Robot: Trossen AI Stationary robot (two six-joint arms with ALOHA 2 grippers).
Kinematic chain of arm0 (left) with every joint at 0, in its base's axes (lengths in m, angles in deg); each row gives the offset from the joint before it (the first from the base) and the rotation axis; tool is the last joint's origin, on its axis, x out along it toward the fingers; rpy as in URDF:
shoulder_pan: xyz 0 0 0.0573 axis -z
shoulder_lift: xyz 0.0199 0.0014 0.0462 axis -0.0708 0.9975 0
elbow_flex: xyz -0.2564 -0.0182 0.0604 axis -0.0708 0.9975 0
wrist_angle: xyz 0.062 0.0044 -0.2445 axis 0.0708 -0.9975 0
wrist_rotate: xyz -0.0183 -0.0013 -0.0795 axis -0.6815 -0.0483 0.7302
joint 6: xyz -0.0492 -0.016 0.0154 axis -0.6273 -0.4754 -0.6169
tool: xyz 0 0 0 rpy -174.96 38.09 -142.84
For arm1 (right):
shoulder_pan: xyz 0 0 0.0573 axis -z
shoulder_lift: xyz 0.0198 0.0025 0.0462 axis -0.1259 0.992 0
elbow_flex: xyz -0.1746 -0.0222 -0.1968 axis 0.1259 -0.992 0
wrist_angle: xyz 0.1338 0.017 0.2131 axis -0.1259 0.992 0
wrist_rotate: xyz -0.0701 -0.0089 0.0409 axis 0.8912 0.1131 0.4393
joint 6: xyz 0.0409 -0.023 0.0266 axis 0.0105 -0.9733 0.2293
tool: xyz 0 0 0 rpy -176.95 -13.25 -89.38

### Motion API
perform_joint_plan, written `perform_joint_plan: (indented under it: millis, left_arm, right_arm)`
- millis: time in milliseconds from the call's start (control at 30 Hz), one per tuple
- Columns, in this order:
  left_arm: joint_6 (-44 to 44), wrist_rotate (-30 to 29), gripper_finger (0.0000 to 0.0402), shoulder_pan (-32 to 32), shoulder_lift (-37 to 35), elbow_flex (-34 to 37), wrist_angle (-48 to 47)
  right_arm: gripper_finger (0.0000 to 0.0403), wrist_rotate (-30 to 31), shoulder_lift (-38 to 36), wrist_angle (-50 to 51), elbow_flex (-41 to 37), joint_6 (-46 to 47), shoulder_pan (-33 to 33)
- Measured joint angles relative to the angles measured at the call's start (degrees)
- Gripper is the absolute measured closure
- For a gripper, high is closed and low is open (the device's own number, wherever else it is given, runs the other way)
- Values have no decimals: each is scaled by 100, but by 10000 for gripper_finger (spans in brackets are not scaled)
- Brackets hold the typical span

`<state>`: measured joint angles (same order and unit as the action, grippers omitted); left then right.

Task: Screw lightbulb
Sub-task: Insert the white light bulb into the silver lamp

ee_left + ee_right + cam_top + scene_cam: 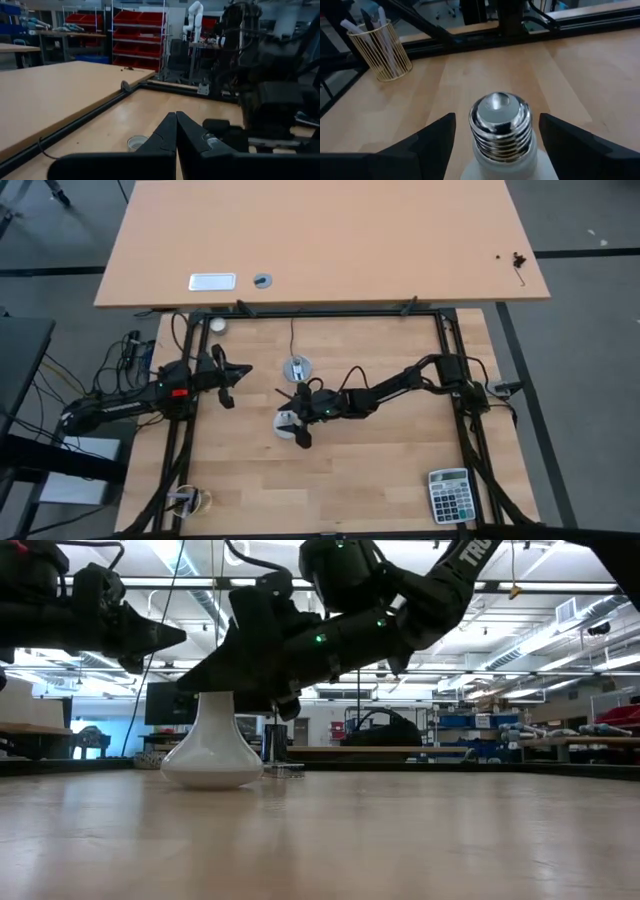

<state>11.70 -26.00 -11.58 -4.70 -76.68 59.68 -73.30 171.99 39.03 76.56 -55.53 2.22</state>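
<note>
The white lightbulb stands on its wide face on the wooden table, with its threaded metal base pointing up. My right gripper is open. Its two fingers stand on either side of the screw base, and a gap shows on each side. In the low view the right gripper hovers over the lightbulb's narrow neck. The grey socket disc with its black cord lies farther back. My left gripper is shut on nothing and held level above the table's left side.
A wire pen holder stands near the table's front left corner and a calculator near the front right. A small white jar stands at the far left. A black frame borders the work area, with a second tabletop beyond it.
</note>
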Motion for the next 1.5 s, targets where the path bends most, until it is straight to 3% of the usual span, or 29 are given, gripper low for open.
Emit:
perform_joint_plan:
  millis: [367,800,1100,1267,1500]
  left_arm:
    - [-3,-3,396,0,165,-1,4]
    - [-101,-5,396,0,171,-1,99]
    - [-99,-99,396,0,200,-1,859]
    - [-105,-89,396,0,203,0,832]
    - [-363,423,396,0,314,-1,752]
  right_arm:
    - [259,-2,-59,-6,51,-32,36]
    - [243,-42,-457,-235,142,-196,37]
    - [329,5,-1907,-331,159,-1188,37]
    - [369,38,-2526,692,160,-1529,37]
    - [372,201,-2649,1803,156,-1287,37]
